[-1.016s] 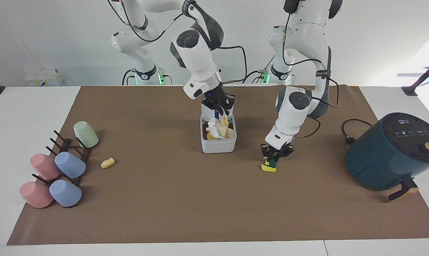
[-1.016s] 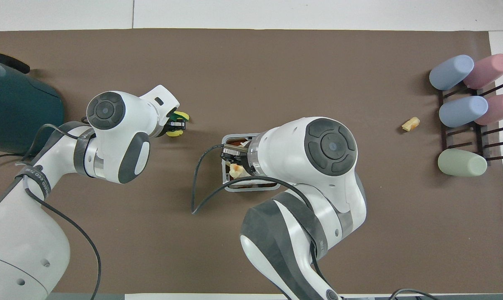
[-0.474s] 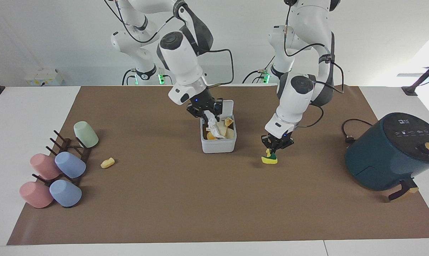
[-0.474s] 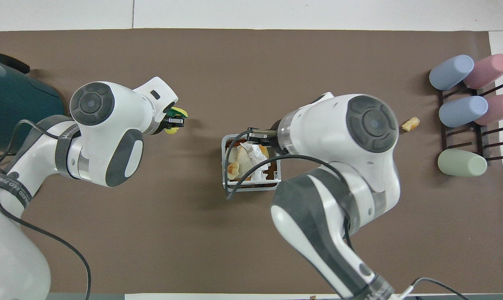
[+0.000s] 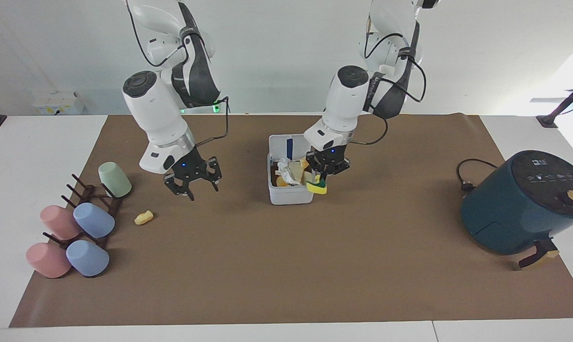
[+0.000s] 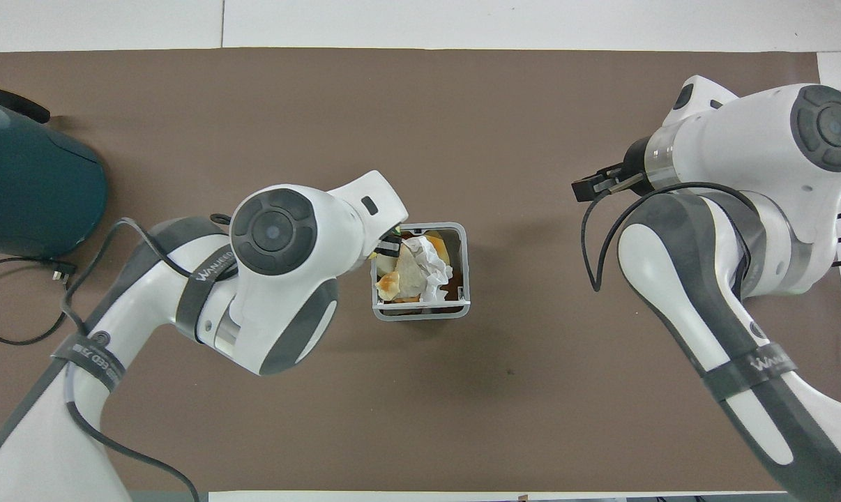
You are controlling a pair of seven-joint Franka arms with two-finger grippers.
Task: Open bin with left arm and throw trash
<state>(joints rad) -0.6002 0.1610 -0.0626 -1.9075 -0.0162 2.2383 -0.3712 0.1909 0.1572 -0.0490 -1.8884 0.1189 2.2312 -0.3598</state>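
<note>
The white bin (image 5: 290,195) stands mid-mat with its lid (image 5: 281,145) tipped up on the side nearer to the robots. Crumpled paper (image 5: 286,171) and yellowish scraps fill it. My left gripper (image 5: 320,179) is shut on the yellow-and-green sponge piece (image 5: 318,187), which hangs over the bin's rim at the left arm's side. In the overhead view that gripper (image 6: 390,245) sits at the bin's rim (image 6: 420,314), with the sponge hidden. My right gripper (image 5: 191,189) (image 6: 582,189) hangs open and empty over the mat. A pale yellow lump of trash (image 5: 144,217) lies beside the cup rack.
A dark rack with pastel cups (image 5: 77,223) stands at the right arm's end of the table. The teal air fryer (image 5: 524,202) (image 6: 30,188) and its cable (image 5: 472,175) are at the left arm's end. A brown mat (image 5: 286,275) covers the table.
The left gripper closed on the sponge piece, lifted it off the mat and carried it to the bin. The right gripper dropped a lump into the bin, opened and swung toward the cups.
</note>
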